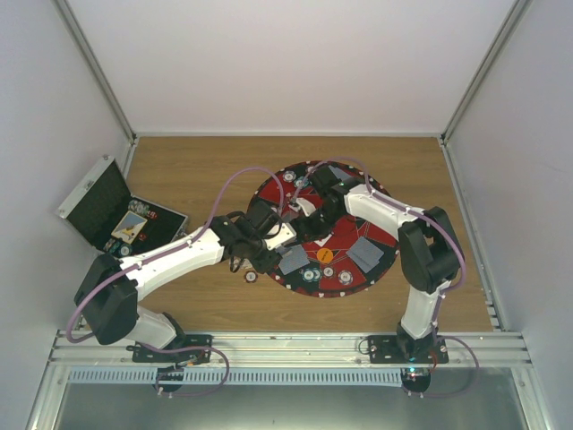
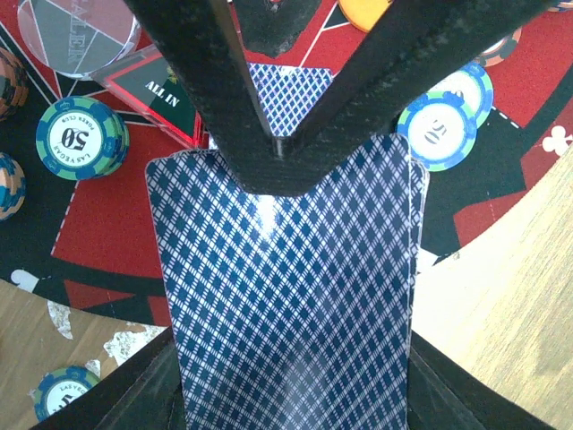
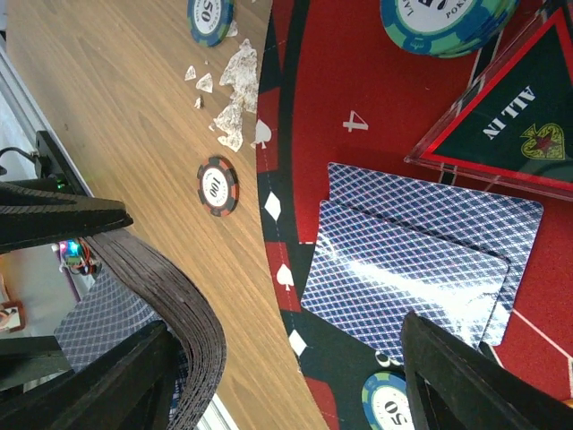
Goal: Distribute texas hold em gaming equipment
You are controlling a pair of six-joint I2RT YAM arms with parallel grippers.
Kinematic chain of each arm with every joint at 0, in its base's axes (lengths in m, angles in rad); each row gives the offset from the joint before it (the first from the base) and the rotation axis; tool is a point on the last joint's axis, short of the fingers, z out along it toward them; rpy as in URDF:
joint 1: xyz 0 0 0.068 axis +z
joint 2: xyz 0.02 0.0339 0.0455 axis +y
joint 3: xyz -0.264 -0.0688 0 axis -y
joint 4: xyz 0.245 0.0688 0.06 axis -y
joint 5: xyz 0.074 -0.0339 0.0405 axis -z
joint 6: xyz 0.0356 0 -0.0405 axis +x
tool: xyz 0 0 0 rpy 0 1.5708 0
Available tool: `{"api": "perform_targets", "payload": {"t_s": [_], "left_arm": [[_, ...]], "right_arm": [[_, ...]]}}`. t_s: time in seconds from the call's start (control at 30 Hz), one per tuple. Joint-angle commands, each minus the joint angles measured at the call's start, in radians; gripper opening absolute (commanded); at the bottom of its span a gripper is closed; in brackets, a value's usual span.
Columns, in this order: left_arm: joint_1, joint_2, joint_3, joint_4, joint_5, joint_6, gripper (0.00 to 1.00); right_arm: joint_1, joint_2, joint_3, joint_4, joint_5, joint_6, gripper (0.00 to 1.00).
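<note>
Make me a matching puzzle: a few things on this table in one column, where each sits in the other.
1 card stack
2 dark 100 chip
3 ALL IN plaque
4 black case

A on the bare table beside the mat
B open, far left
C on the mat
D held by the left pincer

Pairs: 1-D, 2-A, 3-C, 4-B

Card stack (image 2: 286, 296) runs off the lower edge (count unreadable).
</note>
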Motion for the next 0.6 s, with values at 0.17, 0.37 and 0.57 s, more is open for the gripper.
{"api": "perform_targets", "payload": {"t_s": [0.17, 0.37, 0.57], "left_arm": [[-0.008, -0.005, 0.014, 0.042, -0.010, 0.014, 0.54], [-0.008, -0.009, 0.011, 0.044, -0.013, 0.010, 0.54], [-0.008, -0.012, 0.010, 0.044, -0.015, 0.010, 0.54]], "right_arm": [[-0.004, -0.005, 0.022, -0.014, 0.070, 0.013, 0.58], [-0.008, -0.013, 0.024, -0.012, 0.012, -0.005, 0.46], [-0.002, -0.012, 0.015, -0.015, -0.158, -0.048, 0.37]]}}
